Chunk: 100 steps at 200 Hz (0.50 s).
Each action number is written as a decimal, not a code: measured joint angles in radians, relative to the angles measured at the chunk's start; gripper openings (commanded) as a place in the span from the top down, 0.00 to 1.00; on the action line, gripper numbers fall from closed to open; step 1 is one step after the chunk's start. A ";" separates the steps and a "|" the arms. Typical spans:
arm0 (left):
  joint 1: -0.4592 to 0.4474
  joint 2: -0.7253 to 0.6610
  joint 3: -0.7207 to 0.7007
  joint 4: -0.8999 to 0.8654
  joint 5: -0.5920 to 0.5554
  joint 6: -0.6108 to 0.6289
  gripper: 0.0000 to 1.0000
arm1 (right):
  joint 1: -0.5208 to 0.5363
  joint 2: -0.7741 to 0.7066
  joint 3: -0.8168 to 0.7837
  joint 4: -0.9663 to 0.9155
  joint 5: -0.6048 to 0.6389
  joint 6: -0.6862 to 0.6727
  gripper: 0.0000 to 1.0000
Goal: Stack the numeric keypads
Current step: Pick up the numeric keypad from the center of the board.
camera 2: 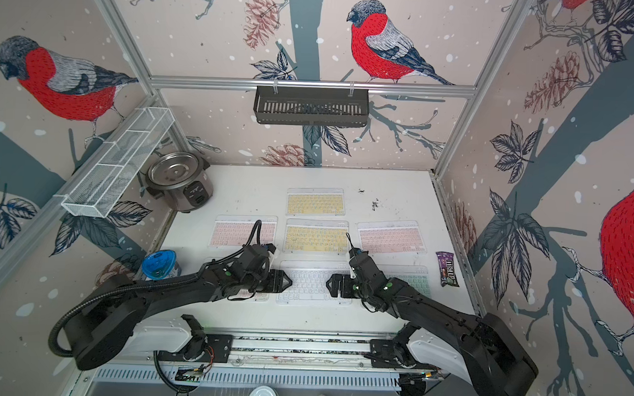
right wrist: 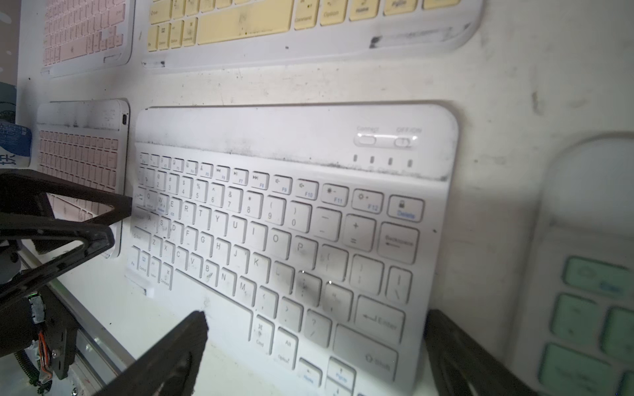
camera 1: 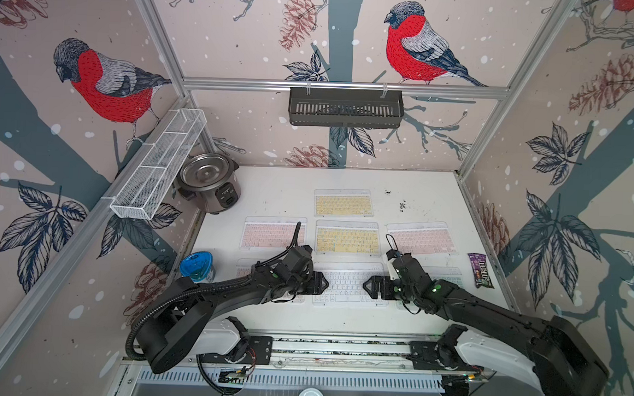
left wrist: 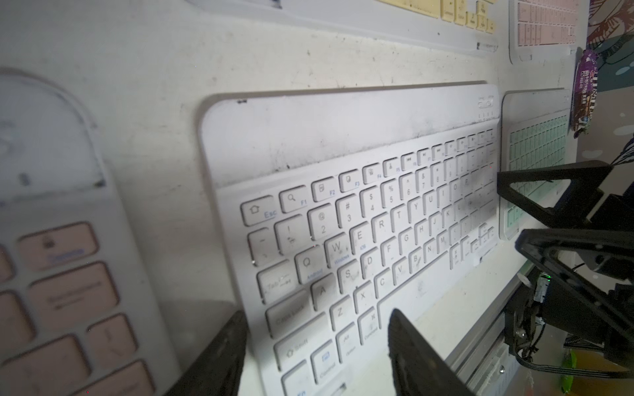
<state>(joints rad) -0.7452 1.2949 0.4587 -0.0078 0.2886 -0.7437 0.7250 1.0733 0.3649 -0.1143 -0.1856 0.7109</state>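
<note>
Over the white keypad (camera 1: 344, 284) the left end effector (camera 1: 324, 283) stood slightly spread and the right end effector (camera 1: 366, 285) spread wide.

End effectors (camera 1: 324, 284) (camera 1: 366, 285) face-to-face (both agape)

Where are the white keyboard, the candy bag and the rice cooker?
white keyboard (camera 1: 345, 286), a top view, middle keys
candy bag (camera 1: 480, 270), a top view, wrapper's middle
rice cooker (camera 1: 205, 172), a top view, steel lid
</note>
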 measured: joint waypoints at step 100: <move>-0.003 0.000 0.000 0.002 -0.002 0.000 0.35 | 0.000 -0.001 -0.002 0.007 0.000 0.018 0.00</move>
<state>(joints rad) -0.7479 1.2949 0.4583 -0.0063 0.2871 -0.7437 0.7250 1.0725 0.3626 -0.1070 -0.1852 0.7288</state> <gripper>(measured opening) 0.656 0.996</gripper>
